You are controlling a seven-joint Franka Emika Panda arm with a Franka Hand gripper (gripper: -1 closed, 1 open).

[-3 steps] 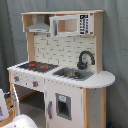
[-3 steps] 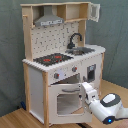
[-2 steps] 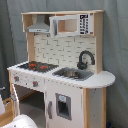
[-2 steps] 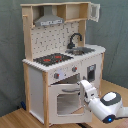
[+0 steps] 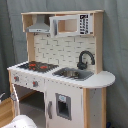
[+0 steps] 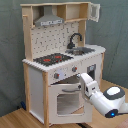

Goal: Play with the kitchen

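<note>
kitchen point(image 6: 62, 65) stands on the wooden floor point(image 6: 15, 119) in both exterior views, stovetop point(image 6: 52, 58) at nine o'clock of the sink point(image 6: 82, 50) in the second exterior view. the arm's claw point(image 6: 80, 86) sits at the oven door's point(image 6: 65, 100) top edge, at three o'clock; i cannot tell whether it is clenched. step in hand looks like working that door; next calls for a steady pull along its hinge. grey curtain point(image 6: 10, 50) behind.
</note>
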